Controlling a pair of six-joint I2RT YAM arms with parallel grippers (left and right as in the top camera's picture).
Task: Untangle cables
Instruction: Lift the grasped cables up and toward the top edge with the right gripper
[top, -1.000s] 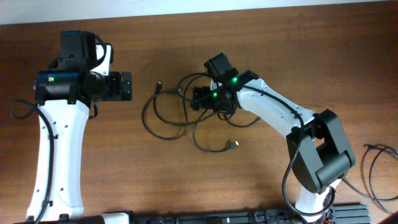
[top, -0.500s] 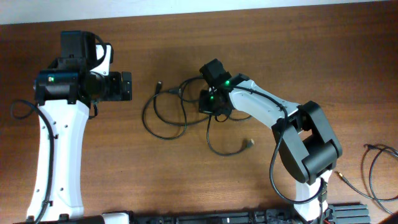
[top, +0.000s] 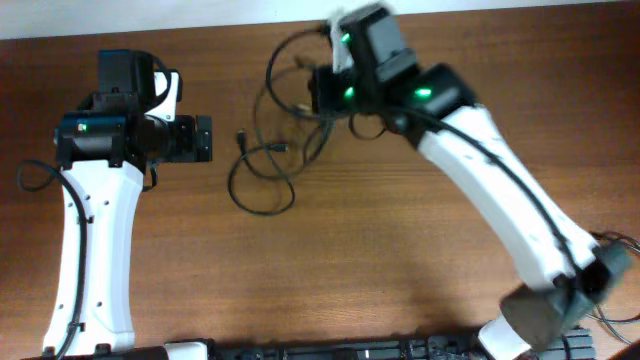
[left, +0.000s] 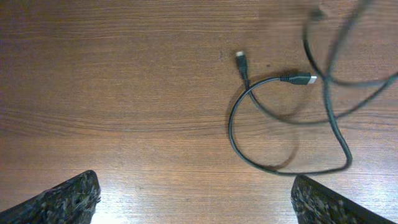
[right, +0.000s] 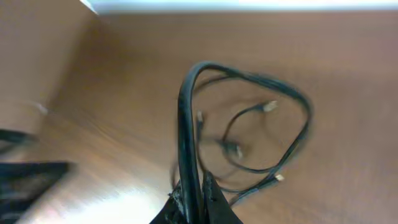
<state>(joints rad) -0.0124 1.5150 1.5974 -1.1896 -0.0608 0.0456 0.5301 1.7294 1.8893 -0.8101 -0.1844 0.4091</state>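
My right hand (right: 194, 200): pinched shut on one strand of the cables (right: 183, 124), at the upper middle of the overhead frame. I judge it is held high so the bunch hangs and the loops can drop apart. The lower loops and plugs lie on the table (top: 400, 260), left of centre. Right arm stretched long toward the top edge. My left hand (top: 192, 138): hovering at left, spread wide, empty.
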